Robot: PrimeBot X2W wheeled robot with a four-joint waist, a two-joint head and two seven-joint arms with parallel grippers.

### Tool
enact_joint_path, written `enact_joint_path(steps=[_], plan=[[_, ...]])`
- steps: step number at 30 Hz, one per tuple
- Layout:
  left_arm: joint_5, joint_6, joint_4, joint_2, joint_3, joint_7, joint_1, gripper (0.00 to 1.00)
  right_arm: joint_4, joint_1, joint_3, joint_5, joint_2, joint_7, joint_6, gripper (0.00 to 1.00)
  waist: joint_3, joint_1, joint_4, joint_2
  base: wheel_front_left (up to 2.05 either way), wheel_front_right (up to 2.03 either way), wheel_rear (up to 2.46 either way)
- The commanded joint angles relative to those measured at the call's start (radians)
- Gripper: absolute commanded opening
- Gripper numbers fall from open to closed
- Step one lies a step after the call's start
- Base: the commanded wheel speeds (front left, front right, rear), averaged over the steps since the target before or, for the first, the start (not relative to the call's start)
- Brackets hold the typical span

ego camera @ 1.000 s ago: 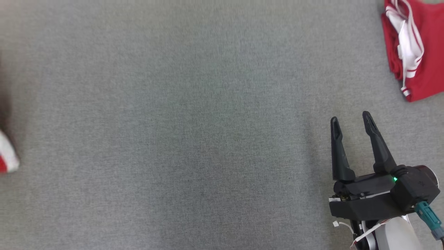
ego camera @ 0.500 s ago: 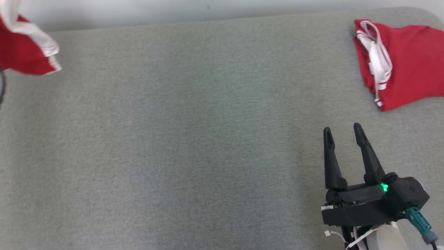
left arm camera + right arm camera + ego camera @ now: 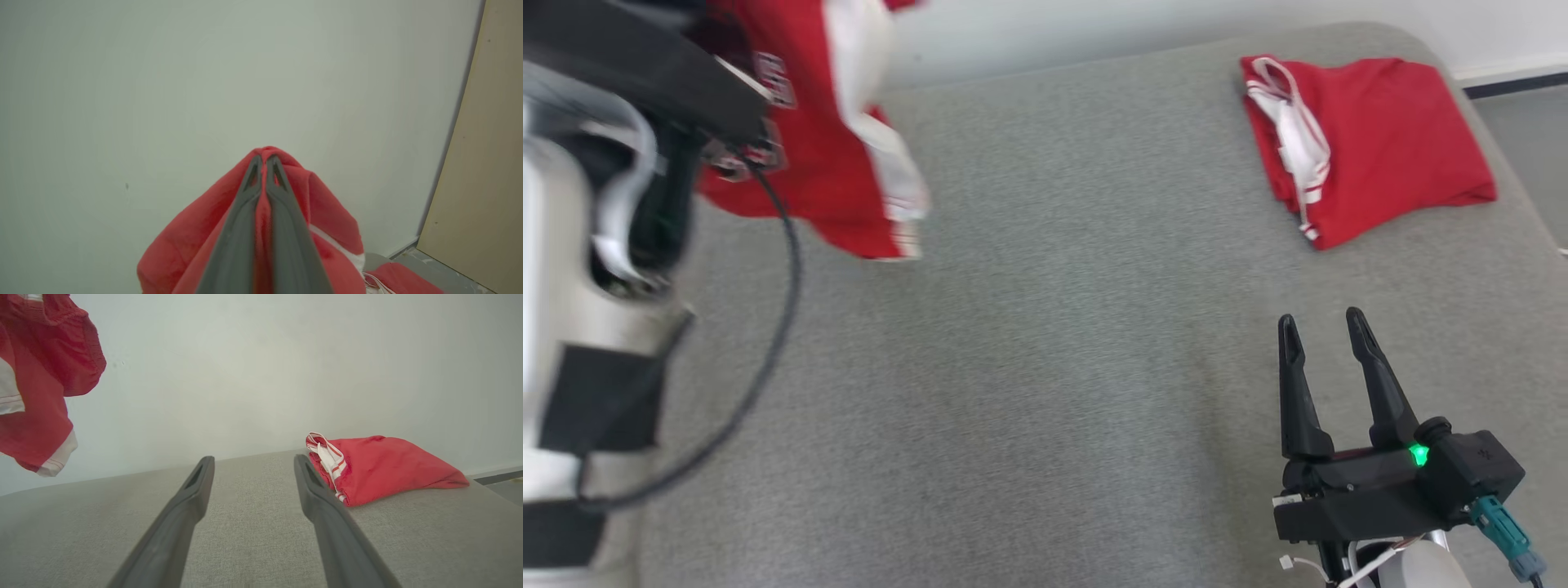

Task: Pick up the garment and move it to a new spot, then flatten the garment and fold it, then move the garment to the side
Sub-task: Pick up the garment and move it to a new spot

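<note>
As the garment [image 3: 809, 163] hangs: you're mid-carry, high and well left of the folded red pile [image 3: 1372, 139].
Left gripper [image 3: 264, 160]: clamped tight on its cloth.
Right gripper [image 3: 1321, 320]: spread wide, empty.
Next: lower it clear of that pile, then flatten.

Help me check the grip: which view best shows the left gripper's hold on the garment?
Left wrist view: the left gripper pinches a fold of the garment. Head view shows it blurred; right wrist view, its hanging lower part.
</note>
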Motion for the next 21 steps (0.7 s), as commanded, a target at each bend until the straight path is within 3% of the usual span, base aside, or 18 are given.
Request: enact_joint_path(steps=[1,6,10,18,21], plan=[[-0.004,0.006,-0.028,-0.013,-0.011,0.01,0.025,0.0,0.001,0.012,-0.001,0.005,0.004,-0.001,-0.003,1.0,-0.02,0.0001,-0.033,0.0,0.0,0.0,0.0],[-0.015,0.034,-0.108,-0.072,-0.069,0.031,0.119,0.0,0.005,0.01,0.0,0.027,0.005,0.0,-0.003,1.0,-0.021,0.0001,-0.055,0.0,0.0,0.0,0.0],[-0.011,0.049,-0.089,-0.112,-0.115,0.02,0.219,0.0,0.01,0.005,0.011,0.037,0.005,0.0,-0.003,1.0,-0.018,0.0001,-0.067,0.0,0.0,0.0,0.0],[0.002,0.032,0.102,-0.152,-0.207,-0.034,0.414,0.0,0.016,-0.01,0.024,0.057,0.004,0.0,-0.003,1.0,0.0,0.0001,-0.085,0.0,0.0,0.0,0.0],[0.035,0.021,0.194,-0.134,-0.244,-0.054,0.438,0.0,0.02,-0.014,0.029,0.058,0.004,0.0,-0.003,1.0,0.002,0.0001,-0.087,0.0,0.0,0.0,0.0]])
